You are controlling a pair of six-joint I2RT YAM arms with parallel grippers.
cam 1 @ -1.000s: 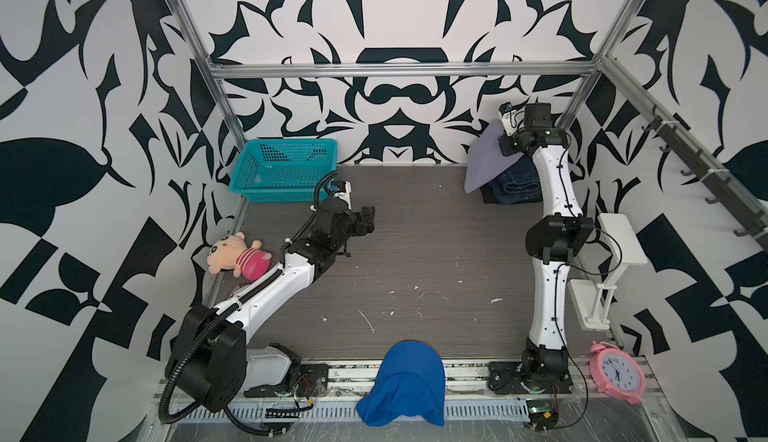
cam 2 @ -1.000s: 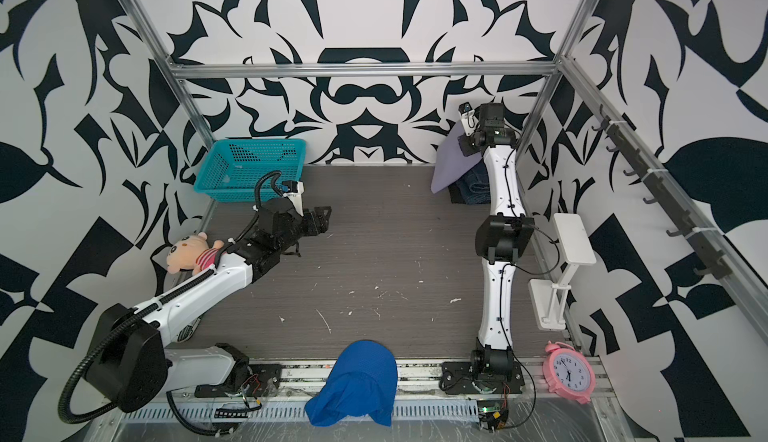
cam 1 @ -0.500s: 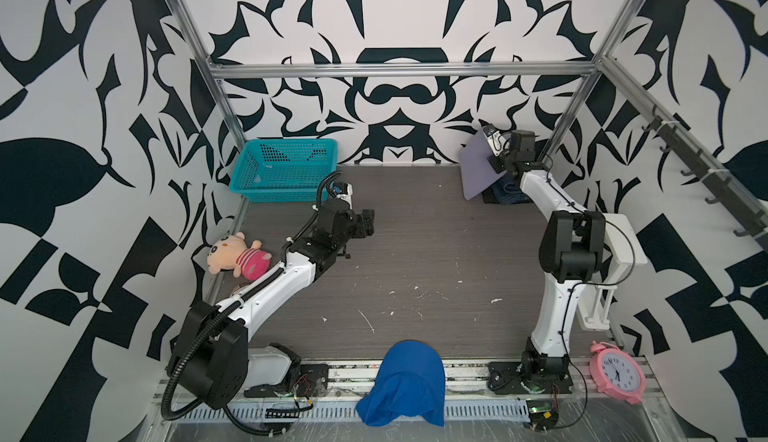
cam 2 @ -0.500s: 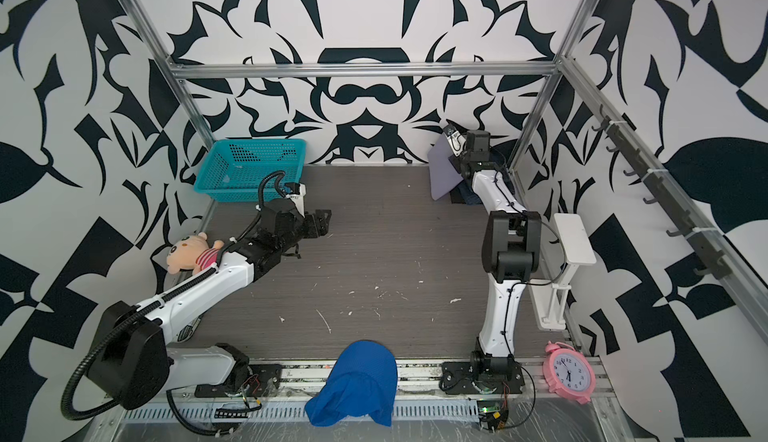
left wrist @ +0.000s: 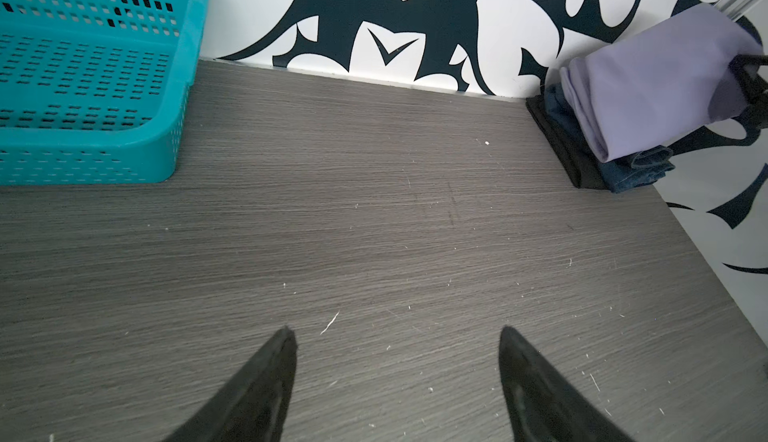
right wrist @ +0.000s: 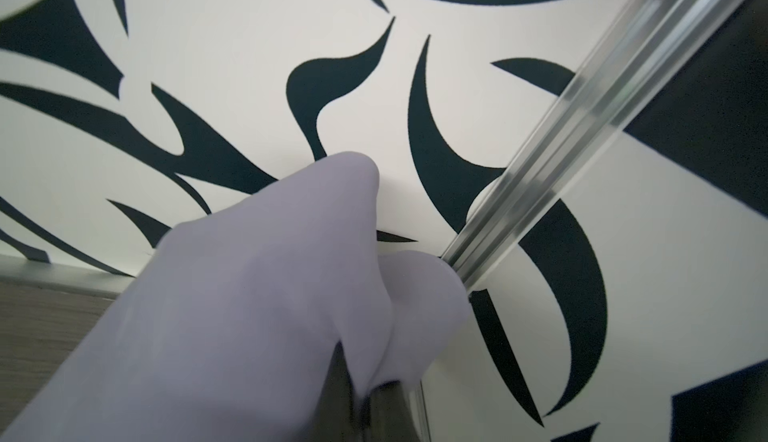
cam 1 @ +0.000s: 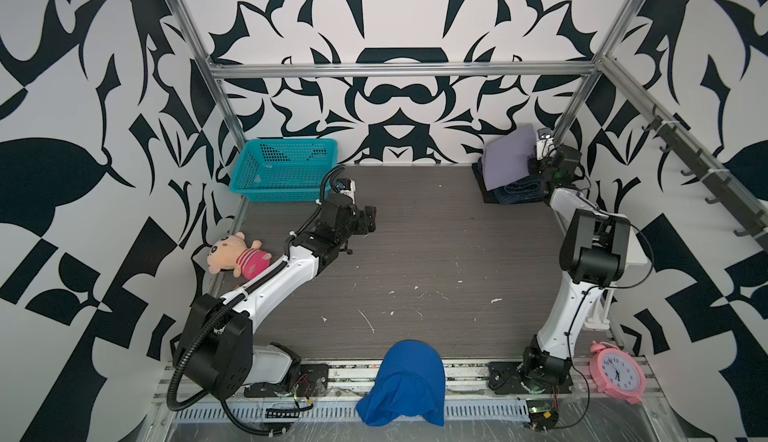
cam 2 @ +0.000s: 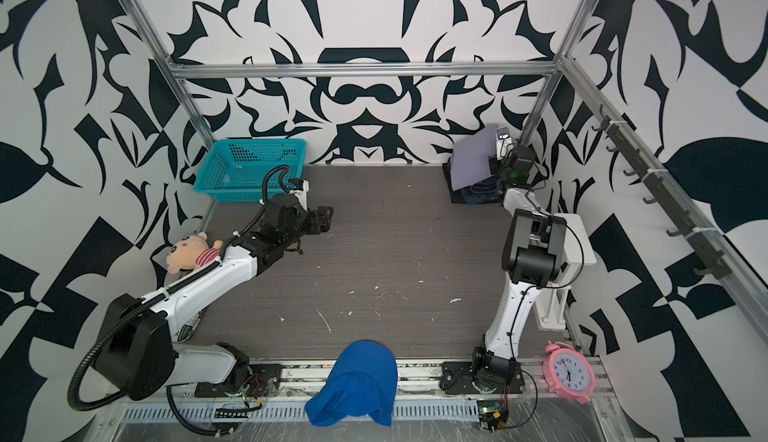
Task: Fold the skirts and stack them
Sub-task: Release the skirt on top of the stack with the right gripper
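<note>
The pale lavender skirt (cam 1: 507, 161) (cam 2: 473, 161) hangs tilted in the back right corner, and my right gripper (cam 1: 532, 164) (right wrist: 361, 402) is shut on its edge. Its lower end rests on the folded dark blue denim skirt (cam 1: 519, 192) (left wrist: 636, 174), which lies on the black skirt (cam 1: 487, 189) (left wrist: 557, 136). In the right wrist view the lavender cloth (right wrist: 249, 315) covers most of the fingers. Far from the stack, my left gripper (cam 1: 370, 221) (left wrist: 397, 332) hovers open and empty above bare table on the left.
A teal basket (cam 1: 282, 170) stands at the back left, a plush toy (cam 1: 237, 253) at the left edge. A bright blue cap lies over the front rail, beside a pink clock (cam 1: 617, 371). A metal frame post (right wrist: 582, 128) runs close to the right gripper.
The right arm has folded down at the elbow, and its gripper has lowered the lavender skirt's lower end onto the stack in the corner. The left arm has hardly moved.
</note>
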